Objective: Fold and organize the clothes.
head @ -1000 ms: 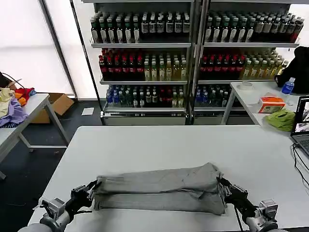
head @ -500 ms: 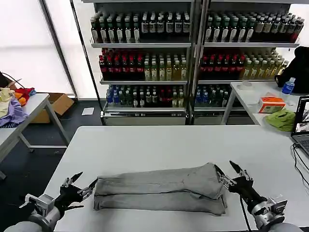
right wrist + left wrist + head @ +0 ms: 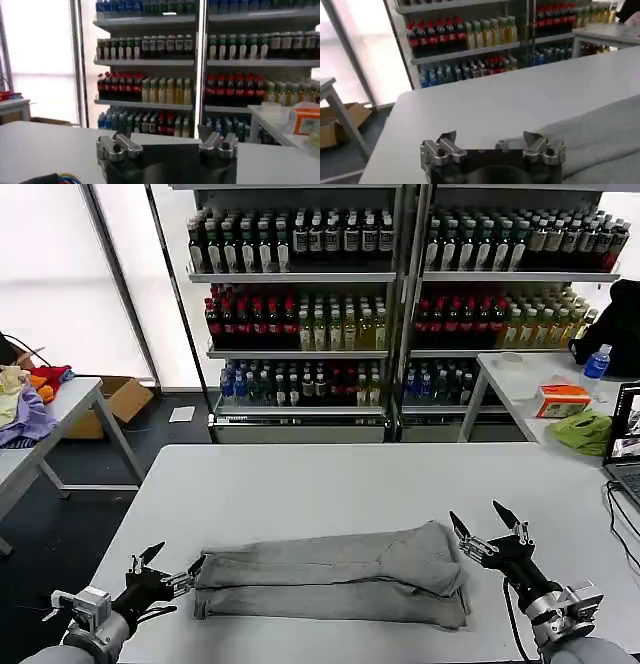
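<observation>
Light grey knit clothes (image 3: 335,576), folded into a long flat bundle, lie along the lower centre of the head view on the white table (image 3: 330,484); behind it, metal shelves (image 3: 400,304) are packed with rows of drink bottles. At lower left the left gripper (image 3: 166,569) sits low, fingers spread, one fingertip at the bundle's end. At lower right the right gripper (image 3: 490,527) is raised, fingers spread, just clear of the cloth

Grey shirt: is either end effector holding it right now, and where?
Nothing is held. Left end effector and right end effector are open, just off the folded shirt's ends.
</observation>
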